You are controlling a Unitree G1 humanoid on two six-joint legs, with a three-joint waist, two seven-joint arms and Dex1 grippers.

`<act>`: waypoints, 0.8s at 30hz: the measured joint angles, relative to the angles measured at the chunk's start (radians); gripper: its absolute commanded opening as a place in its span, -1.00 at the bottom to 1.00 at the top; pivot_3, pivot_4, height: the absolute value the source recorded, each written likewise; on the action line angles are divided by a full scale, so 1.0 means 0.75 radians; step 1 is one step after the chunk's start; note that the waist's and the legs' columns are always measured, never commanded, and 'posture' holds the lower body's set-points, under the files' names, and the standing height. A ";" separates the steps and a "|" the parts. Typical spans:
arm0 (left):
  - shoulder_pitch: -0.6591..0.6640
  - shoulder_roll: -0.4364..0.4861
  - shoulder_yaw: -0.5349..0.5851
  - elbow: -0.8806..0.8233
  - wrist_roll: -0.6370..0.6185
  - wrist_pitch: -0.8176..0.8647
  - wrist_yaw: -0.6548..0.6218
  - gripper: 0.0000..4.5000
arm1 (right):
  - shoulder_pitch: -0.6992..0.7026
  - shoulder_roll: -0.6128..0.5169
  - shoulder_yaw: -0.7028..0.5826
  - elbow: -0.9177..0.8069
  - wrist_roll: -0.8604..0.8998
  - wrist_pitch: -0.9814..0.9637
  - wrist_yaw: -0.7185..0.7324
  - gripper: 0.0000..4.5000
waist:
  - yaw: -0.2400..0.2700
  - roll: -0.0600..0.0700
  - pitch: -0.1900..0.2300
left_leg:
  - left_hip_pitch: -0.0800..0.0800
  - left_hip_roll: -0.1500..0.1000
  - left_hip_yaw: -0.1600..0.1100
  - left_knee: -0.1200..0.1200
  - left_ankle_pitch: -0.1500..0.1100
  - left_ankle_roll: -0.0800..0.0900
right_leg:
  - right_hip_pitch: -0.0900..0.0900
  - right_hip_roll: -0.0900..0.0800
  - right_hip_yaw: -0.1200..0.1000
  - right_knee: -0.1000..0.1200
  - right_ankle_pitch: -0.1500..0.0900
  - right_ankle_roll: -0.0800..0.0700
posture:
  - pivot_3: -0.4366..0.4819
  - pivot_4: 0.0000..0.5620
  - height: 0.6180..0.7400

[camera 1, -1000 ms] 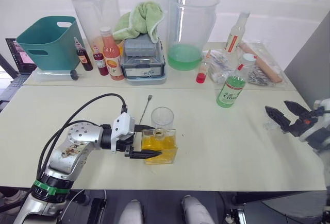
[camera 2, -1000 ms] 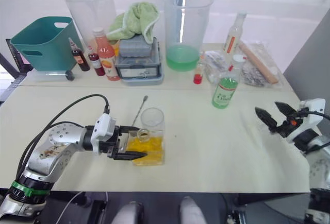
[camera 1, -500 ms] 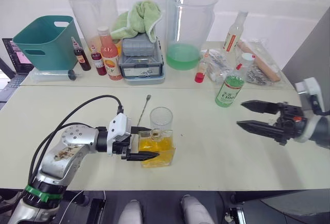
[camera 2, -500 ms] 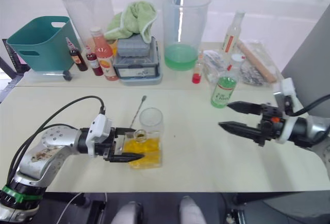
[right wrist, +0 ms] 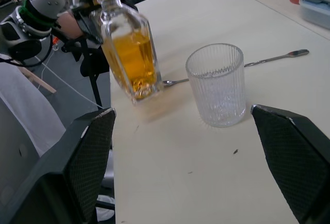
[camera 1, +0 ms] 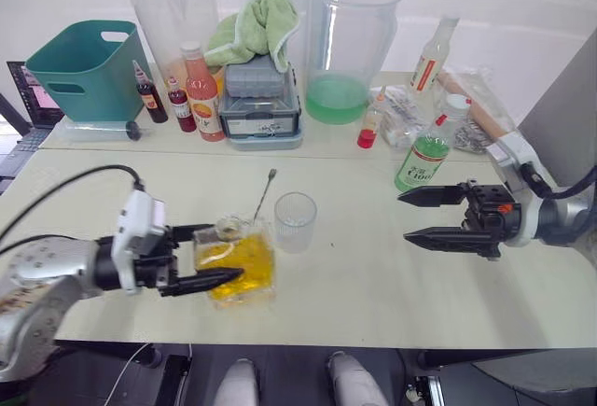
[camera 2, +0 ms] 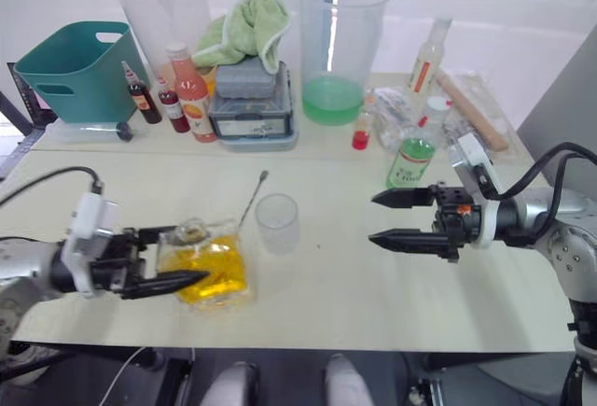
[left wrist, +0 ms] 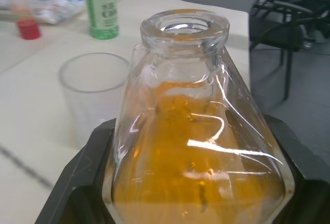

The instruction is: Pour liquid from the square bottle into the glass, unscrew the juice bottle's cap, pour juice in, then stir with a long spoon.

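Silver arms, white wrist blocks, black cables — black-fingered left end effector (camera 1: 201, 259) (right alike).

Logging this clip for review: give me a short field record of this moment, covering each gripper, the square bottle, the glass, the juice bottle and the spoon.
left gripper: shut on the square bottle
square bottle: unstoppered, tilted, yellow liquid inside
glass: upright on the table, looks empty
right gripper: open, above the table, holding nothing
juice bottle: upright, white cap on
long spoon: flat on the table behind the glass

Small clear ribbed glass (camera 1: 295, 222) sits mid-table, squat square yellow-filled bottle (camera 1: 235, 261) to its left, thin silver bar spoon (camera 1: 261, 197) behind them.
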 measured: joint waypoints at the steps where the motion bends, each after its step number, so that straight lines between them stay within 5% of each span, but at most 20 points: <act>1: -0.002 0.027 0.042 0.042 0.001 -0.002 -0.014 0.24 | -0.015 0.008 0.019 0.016 -0.020 -0.006 0.015 0.98 | -0.001 0.000 0.000 | 0.000 0.000 0.000 0.000 0.000 0.000 | 0.000 0.000 0.000 0.000 0.000 0.000 | -0.05 -0.47 0.80; 6: -0.078 0.076 0.090 0.215 0.072 -0.033 -0.022 0.24 | -0.034 0.028 0.051 0.062 -0.063 -0.022 0.053 0.98 | 0.003 0.000 0.001 | 0.000 0.000 0.000 0.000 0.000 0.000 | 0.000 0.000 -0.001 0.000 0.000 -0.001 | -0.05 -0.47 0.80; 12: -0.501 0.031 -0.148 0.430 0.333 -0.104 0.225 0.24 | 0.002 0.043 0.035 0.027 -0.075 -0.023 0.049 0.98 | 0.031 -0.001 0.002 | -0.004 0.000 -0.001 0.001 0.001 -0.002 | -0.001 -0.001 -0.003 -0.002 0.004 -0.002 | -0.05 -0.47 0.80; 24: -0.751 -0.175 -0.601 0.614 0.833 -0.415 0.386 0.24 | 0.179 0.043 -0.101 -0.125 -0.054 -0.004 -0.066 0.98 | 0.035 -0.002 0.003 | -0.009 -0.001 -0.004 0.001 -0.001 0.002 | -0.004 -0.001 -0.005 0.000 0.010 -0.012 | -0.05 -0.47 0.80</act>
